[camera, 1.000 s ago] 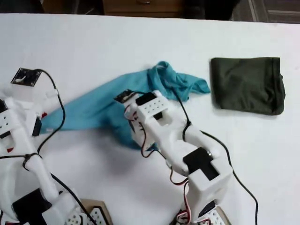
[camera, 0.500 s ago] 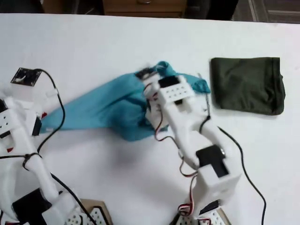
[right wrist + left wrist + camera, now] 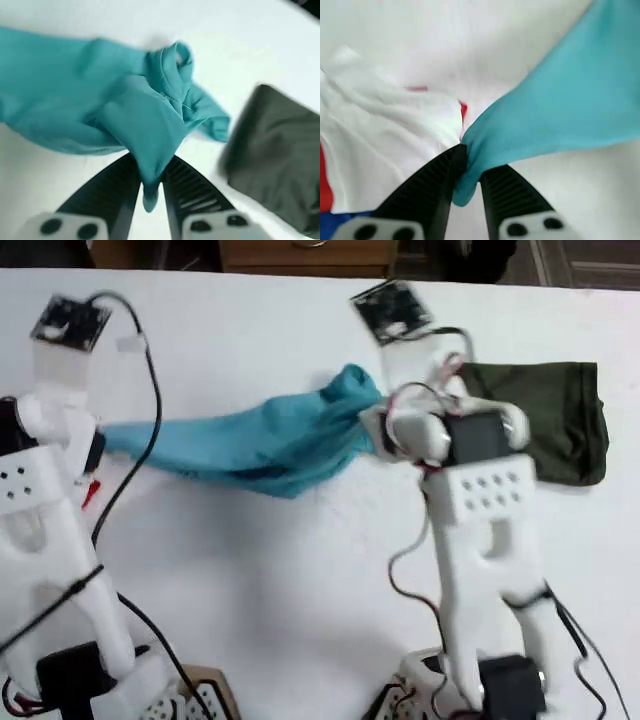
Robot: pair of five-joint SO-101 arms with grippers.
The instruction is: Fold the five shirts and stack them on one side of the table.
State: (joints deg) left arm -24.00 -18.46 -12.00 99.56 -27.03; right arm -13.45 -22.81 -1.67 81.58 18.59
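A teal shirt (image 3: 260,440) hangs in a long band between both arms over the white table (image 3: 250,570). My left gripper (image 3: 100,437) is shut on its left end; in the left wrist view the black fingers (image 3: 432,182) pinch a teal corner (image 3: 555,110). My right gripper (image 3: 376,426) is shut on the bunched right end, and the right wrist view shows a teal fold (image 3: 145,135) clamped between the fingers (image 3: 192,192). A folded dark green shirt (image 3: 545,420) lies flat at the right, just past the right gripper and partly under that arm; the same green shirt (image 3: 275,155) appears in the right wrist view.
White cloth with red and blue patches (image 3: 375,145) lies by the left gripper. Cables (image 3: 150,370) trail from both arms. Wooden furniture (image 3: 300,255) stands beyond the table's far edge. The near middle of the table is bare white.
The right arm swung right and away with its end of the teal shirt, up to the green shirt. The left arm rose and moved away. The shirt went from a loose spread to a narrower, still slack band.
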